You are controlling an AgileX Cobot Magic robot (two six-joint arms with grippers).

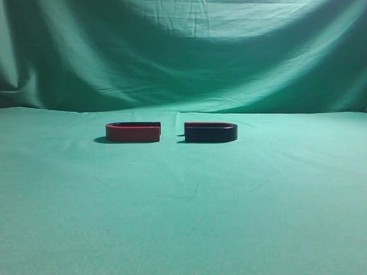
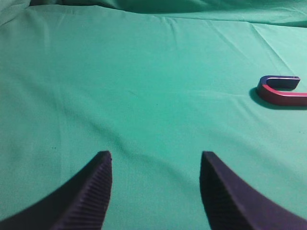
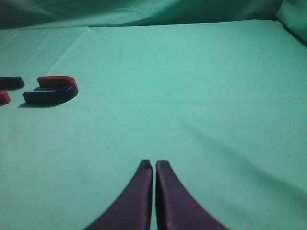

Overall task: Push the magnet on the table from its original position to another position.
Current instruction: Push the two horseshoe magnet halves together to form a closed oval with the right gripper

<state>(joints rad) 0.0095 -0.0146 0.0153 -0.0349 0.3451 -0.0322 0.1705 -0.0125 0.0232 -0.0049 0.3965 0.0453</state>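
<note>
Exterior view: magnet (image 1: 210, 133) lies untouched on table (image 1: 183, 217).

The table (image 1: 183, 217) is covered in plain green cloth, and the same green is seen on the backdrop (image 1: 183, 51), darkened by shadowed folds. The magnet (image 1: 211, 133) is shown with a navy-black outer side and a thin red upper rim; in the right wrist view one limb is seen red, the other dark blue. The second magnet (image 1: 133, 132) is coloured red outside, with a dark upper rim. The left gripper (image 2: 156, 165) fingers (image 2: 91, 191) are dark, with a fine ribbed pattern on the pads. The right gripper (image 3: 154, 165) fingers (image 3: 136, 201) appear dark purple.
</note>
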